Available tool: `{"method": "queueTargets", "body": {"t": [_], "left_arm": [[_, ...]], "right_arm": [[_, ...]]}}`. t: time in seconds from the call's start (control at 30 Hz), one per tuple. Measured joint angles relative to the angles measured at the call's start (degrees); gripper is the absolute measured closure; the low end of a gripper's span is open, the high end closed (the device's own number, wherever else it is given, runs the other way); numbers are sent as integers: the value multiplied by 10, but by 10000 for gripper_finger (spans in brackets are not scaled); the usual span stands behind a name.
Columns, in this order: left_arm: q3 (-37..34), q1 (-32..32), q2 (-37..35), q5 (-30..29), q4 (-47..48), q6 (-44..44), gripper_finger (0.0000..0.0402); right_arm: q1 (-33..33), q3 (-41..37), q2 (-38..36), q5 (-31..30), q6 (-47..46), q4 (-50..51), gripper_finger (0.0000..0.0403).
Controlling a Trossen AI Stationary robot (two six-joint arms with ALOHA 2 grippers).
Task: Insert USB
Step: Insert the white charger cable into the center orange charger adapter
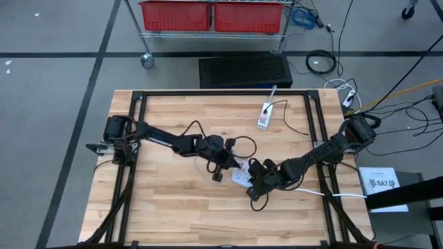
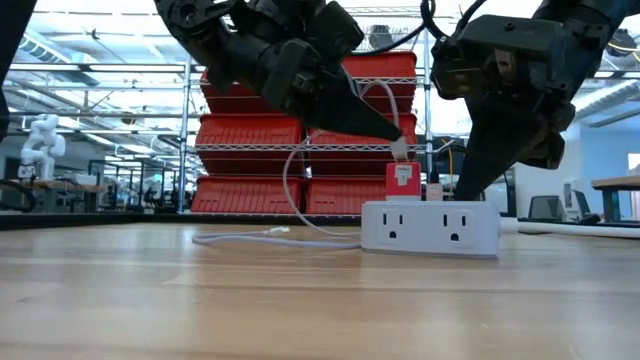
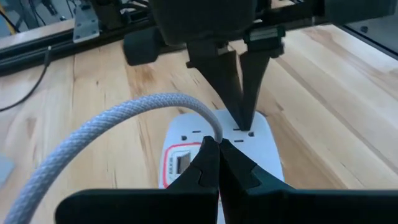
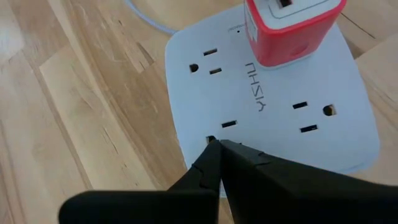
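A white power strip [image 4: 280, 106] [image 2: 430, 228] [image 1: 241, 177] lies flat on the wooden table. A red-and-white USB charger [image 4: 292, 31] [image 2: 403, 180] [image 3: 177, 163] is plugged into its top face, port upward. My left gripper [image 3: 217, 149] [image 2: 398, 140] is shut on a white braided USB cable [image 3: 112, 130], just above the charger. The cable's plug [image 2: 400, 152] points down at the charger's top; I cannot tell whether it has entered the port. My right gripper [image 4: 216, 144] [image 2: 462, 195] is shut, with its tips on the strip beside the charger. My left gripper pinches the white cable at its plug end [image 3: 214, 134] between both fingertips, slanting down from the table's left. The cable arcs up behind the fingers, and its slack part [image 2: 240, 238] lies on the table. My right gripper presses its shut fingertips [image 3: 244, 106] down on the strip's top face [image 4: 214, 134], next to an outlet near one edge. It comes from above, slanting in from the table's right. The strip stays flat on the table.
A second white adapter [image 1: 265, 115] with a cord lies toward the far edge. Black cables loop over the table near both arms [image 1: 242, 145]. Dark frame rails [image 1: 138, 117] run along the table's sides. Red bins [image 1: 208, 14] sit on a shelf beyond the far edge.
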State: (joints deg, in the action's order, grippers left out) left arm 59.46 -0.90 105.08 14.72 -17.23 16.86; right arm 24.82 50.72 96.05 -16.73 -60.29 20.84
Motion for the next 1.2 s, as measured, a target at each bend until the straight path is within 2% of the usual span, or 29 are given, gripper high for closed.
{"method": "queueTargets", "body": {"t": [0.6,1.03,1.2], "left_arm": [[20,0,2,-6,24,-2,401],[114,17,2,40,203,59,401],[140,18,2,48,241,91,401]], "right_arm": [[0,0,0,3,0,0,403],[0,0,0,3,2,0,403],[0,0,0,3,5,0,403]]}}
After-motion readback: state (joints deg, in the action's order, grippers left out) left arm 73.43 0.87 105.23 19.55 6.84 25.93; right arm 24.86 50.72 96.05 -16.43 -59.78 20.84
